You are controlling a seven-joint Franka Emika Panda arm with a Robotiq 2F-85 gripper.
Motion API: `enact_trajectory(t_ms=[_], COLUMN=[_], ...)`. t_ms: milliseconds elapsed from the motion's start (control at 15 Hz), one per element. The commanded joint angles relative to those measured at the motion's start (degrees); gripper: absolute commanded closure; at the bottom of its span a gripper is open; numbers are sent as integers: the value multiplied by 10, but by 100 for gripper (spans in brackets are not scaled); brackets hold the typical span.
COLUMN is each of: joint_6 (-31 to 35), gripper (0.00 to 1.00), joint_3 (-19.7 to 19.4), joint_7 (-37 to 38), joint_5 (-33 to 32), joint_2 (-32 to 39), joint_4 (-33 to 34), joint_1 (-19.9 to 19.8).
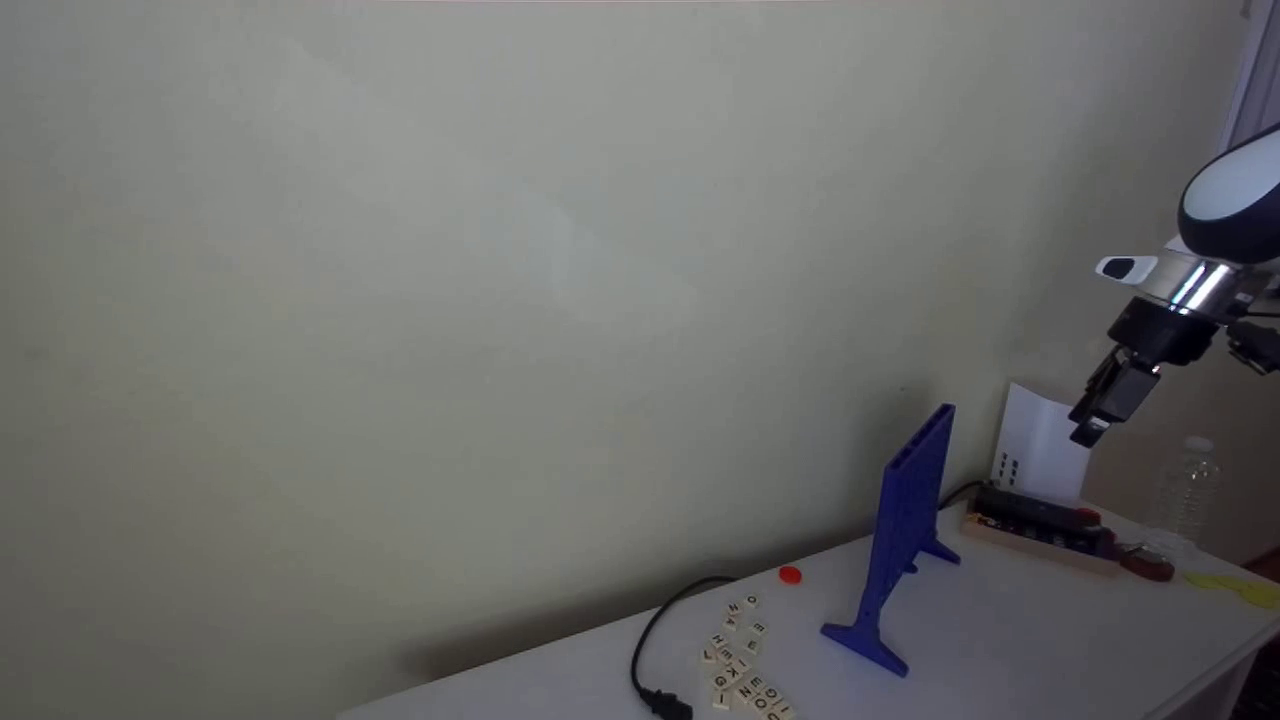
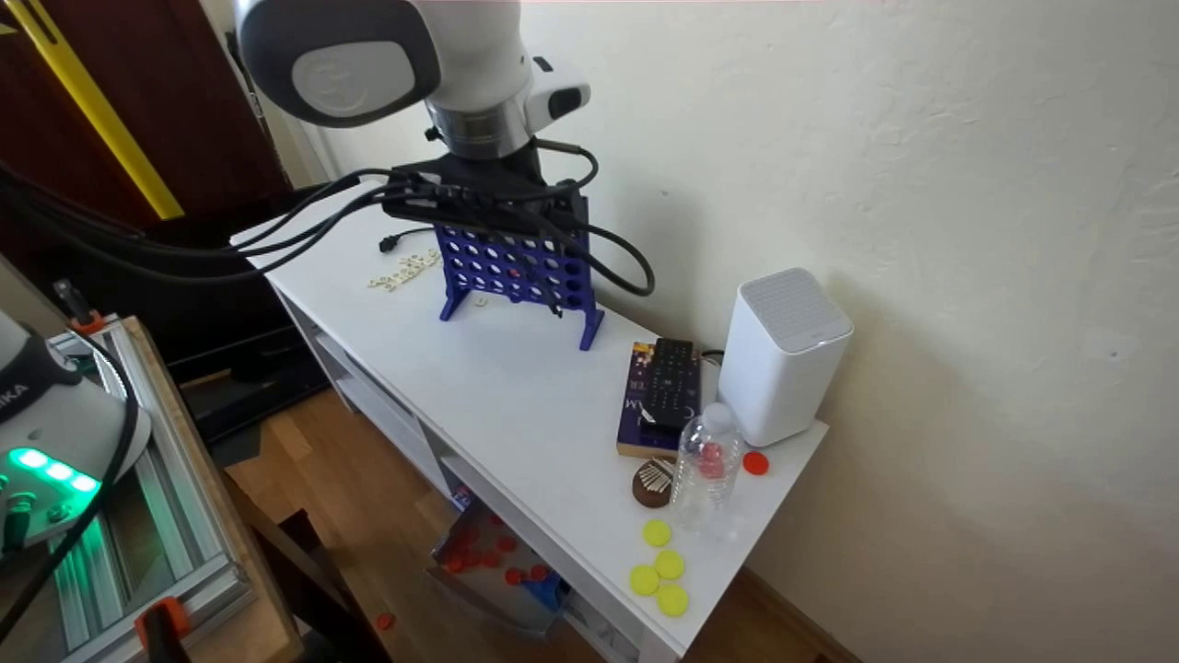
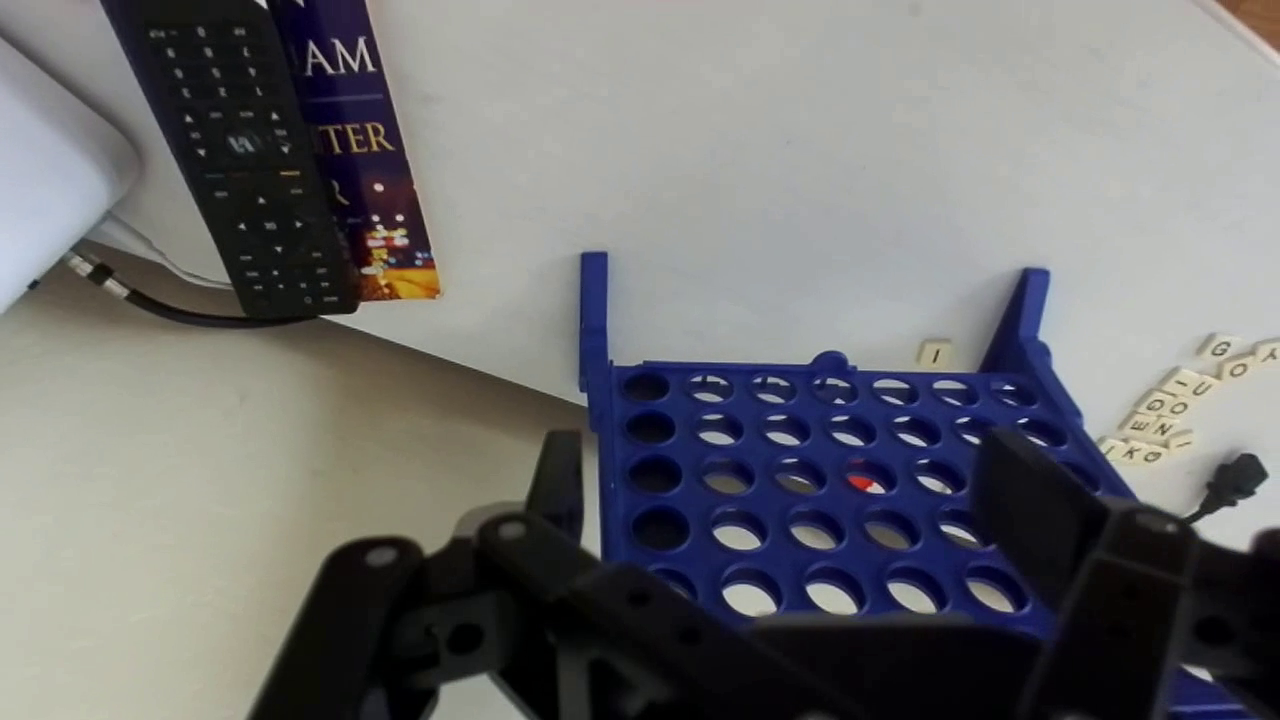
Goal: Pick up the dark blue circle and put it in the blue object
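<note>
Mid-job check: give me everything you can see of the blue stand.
The blue stand looks like plastic: an upright panel pierced by rows of round holes, with openings along its top edge and splayed feet at both ends, resting on the white tabletop near the wall. Most visible holes are see-through; in the wrist view the left-hand column looks mostly dark, and whether it is filled cannot be told. The open gripper is apart from it.

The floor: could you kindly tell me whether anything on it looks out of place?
Yes: in an exterior view, a red disc lies on the floor, apart from the red discs in the tray, so it looks stray.
</note>
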Motion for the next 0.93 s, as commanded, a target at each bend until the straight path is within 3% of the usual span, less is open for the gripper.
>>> enact_trajectory(t_ms=[0,867], joint_6=[-13,-7], gripper=[0,0], joint_3=[19,8], joint_7=[3,0], joint_5=[0,0], joint_2=[-26,-12], joint_4=[-12,-6], joint_1=[-24,-15])
